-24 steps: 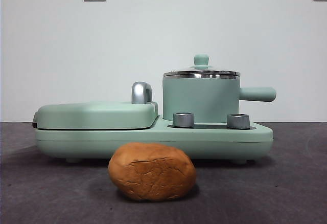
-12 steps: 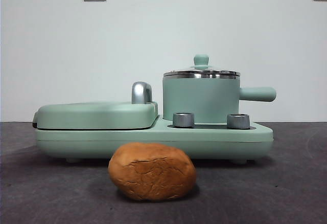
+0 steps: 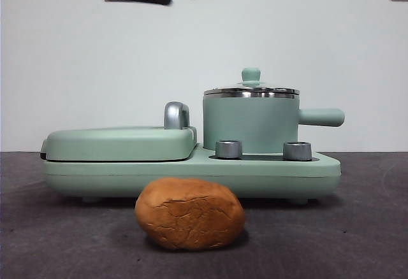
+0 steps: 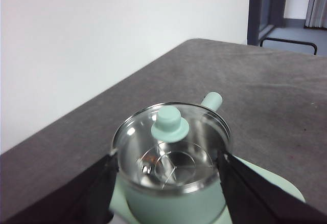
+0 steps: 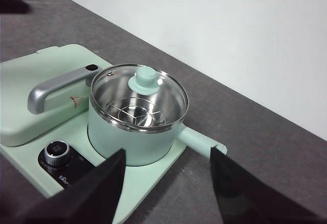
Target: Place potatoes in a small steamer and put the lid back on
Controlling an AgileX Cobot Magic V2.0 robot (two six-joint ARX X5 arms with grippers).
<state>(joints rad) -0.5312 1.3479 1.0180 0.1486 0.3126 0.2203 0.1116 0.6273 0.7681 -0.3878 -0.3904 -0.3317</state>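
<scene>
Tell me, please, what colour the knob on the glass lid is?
Mint green; the knob shows best in the right wrist view.

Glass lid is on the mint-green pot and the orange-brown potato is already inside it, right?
Half right. The round glass lid sits on the mint-green pot, but the orange-brown potato lies on the table before the appliance, per the front view.

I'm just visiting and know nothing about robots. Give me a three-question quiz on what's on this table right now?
1. True or false: the lid sits on the small steamer.
2. Where is the potato? A) inside the steamer B) on the table in front of the appliance C) on the griddle cover
3. Fill in: the left gripper and right gripper both have their jaws ____.

Key: 1 true; 2 B; 3 open.
</scene>
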